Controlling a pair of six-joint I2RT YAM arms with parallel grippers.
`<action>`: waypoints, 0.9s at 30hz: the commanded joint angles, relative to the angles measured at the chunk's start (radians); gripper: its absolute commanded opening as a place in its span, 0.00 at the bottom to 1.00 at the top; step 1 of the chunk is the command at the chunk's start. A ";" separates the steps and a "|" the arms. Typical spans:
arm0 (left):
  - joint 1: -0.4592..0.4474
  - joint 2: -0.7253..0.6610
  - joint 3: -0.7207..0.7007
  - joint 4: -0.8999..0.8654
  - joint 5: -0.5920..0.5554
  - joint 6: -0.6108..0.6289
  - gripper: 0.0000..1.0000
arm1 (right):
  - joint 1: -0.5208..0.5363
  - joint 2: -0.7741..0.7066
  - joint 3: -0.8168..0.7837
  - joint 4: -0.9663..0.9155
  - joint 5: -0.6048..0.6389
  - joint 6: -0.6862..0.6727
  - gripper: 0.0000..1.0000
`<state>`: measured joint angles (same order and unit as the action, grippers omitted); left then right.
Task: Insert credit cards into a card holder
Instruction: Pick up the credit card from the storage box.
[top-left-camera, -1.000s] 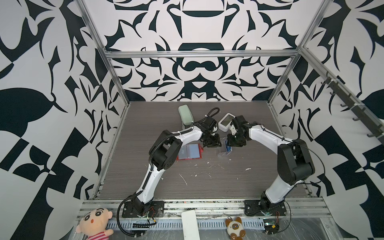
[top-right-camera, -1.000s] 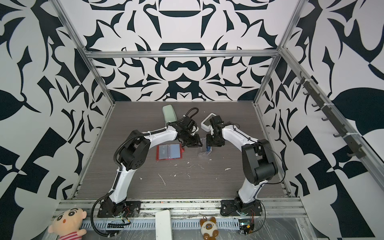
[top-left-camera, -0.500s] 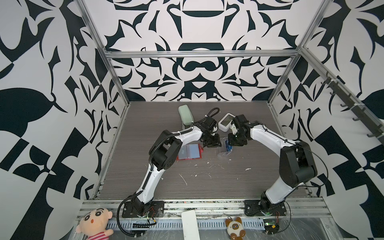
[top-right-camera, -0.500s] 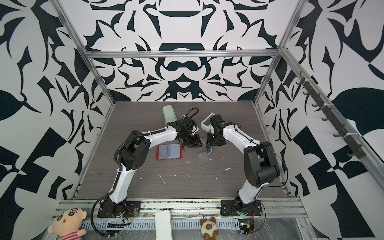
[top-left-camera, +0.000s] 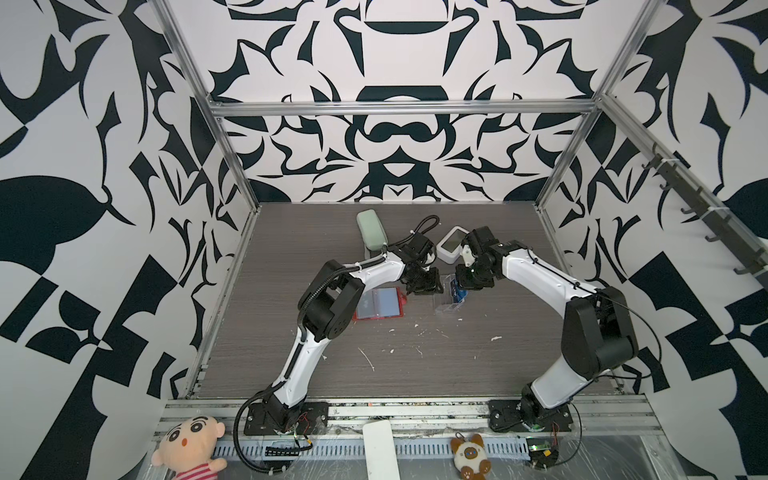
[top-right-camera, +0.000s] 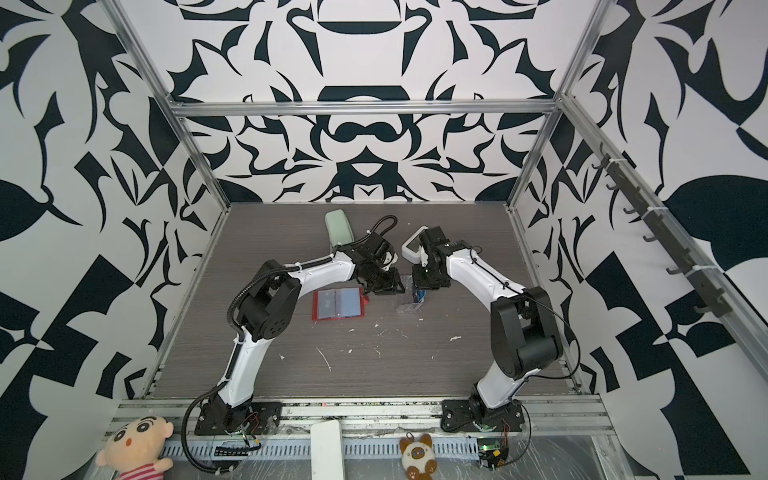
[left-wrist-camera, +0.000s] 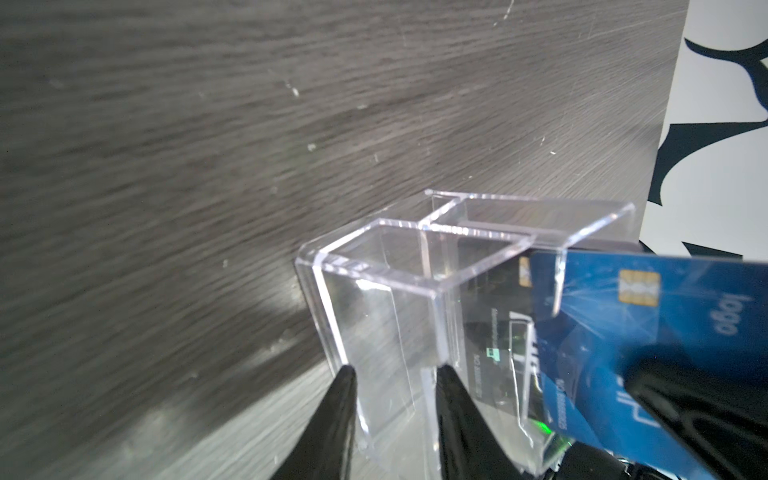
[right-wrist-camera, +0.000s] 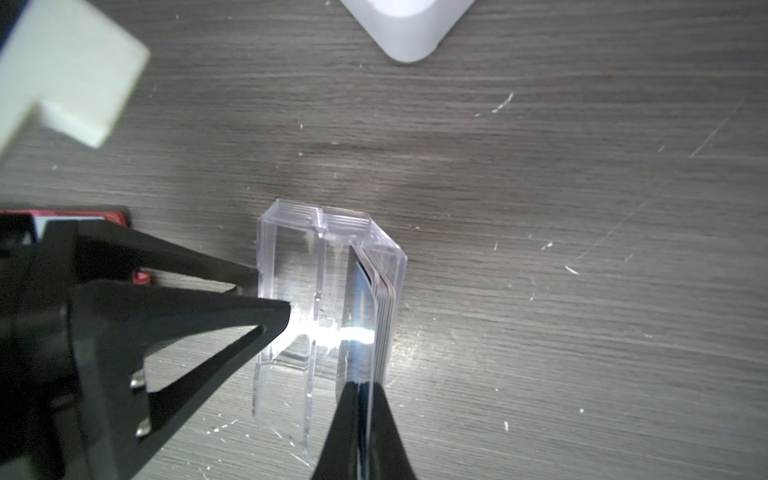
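The card holder (top-left-camera: 380, 303) (top-right-camera: 338, 303) lies open on the table, red with clear sleeve pages. Right of it stands a clear acrylic stand (top-left-camera: 446, 301) (left-wrist-camera: 374, 291) (right-wrist-camera: 291, 270) with several credit cards (right-wrist-camera: 384, 316) upright in its far compartment. My left gripper (top-left-camera: 428, 286) (left-wrist-camera: 397, 374) is shut on the stand's near compartment, one finger on each side of it. My right gripper (top-left-camera: 461, 289) (right-wrist-camera: 363, 388) is shut on the edge of a blue credit card (left-wrist-camera: 665, 299), which stands partly in the stand, against a black card (left-wrist-camera: 498, 332).
A mint-green oblong case (top-left-camera: 372, 230) (top-right-camera: 338, 226) lies at the back, and a white device (top-left-camera: 451, 245) (top-right-camera: 413, 245) sits just behind the right gripper. White crumbs (top-left-camera: 368, 359) are scattered over the table's front half.
The right gripper's jaws have closed onto the blue card. The left arm has stayed where it was, the right gripper has risen a little, and the left grip on the stand is unchanged.
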<state>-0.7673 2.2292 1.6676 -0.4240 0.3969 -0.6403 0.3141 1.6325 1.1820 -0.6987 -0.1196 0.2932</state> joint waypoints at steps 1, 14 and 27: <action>0.003 0.008 -0.027 -0.058 -0.047 -0.002 0.36 | -0.010 -0.059 0.022 -0.050 0.060 -0.003 0.03; 0.003 -0.040 -0.031 -0.027 -0.021 0.023 0.41 | -0.011 -0.143 -0.011 0.003 -0.019 0.011 0.00; 0.003 -0.287 -0.227 0.134 -0.066 0.088 0.56 | -0.005 -0.232 -0.063 0.143 -0.200 0.040 0.00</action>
<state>-0.7666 2.0285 1.4899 -0.3454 0.3714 -0.5816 0.3073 1.4193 1.1240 -0.6113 -0.2516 0.3176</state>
